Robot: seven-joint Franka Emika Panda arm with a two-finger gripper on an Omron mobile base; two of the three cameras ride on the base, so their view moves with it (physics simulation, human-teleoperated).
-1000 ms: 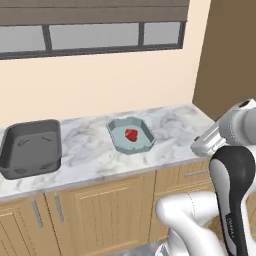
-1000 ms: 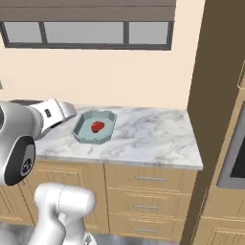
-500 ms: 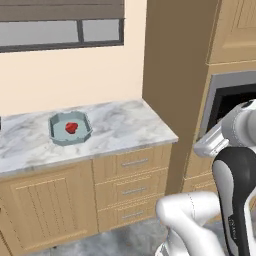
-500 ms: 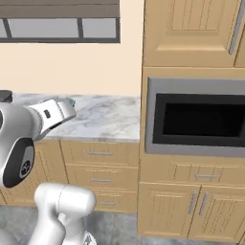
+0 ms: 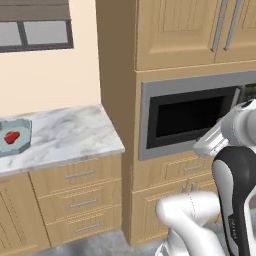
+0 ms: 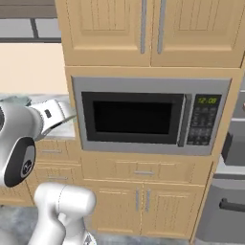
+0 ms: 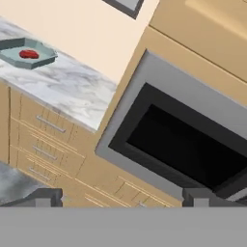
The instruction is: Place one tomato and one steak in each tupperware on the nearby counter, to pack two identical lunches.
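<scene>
looks like a transit step: base faces the microwave, with nothing in hand. next it likely needs to reach more food to pack. the teal tupperware sits at the frame's left edge on the counter, holding a steak. gripper is spread wide and empty, arm tucked low.

Both base views look forward from behind the arm, left and right, sharing the microwave and counter edge. The hand view, rolled, faces the same microwave closer.
</scene>
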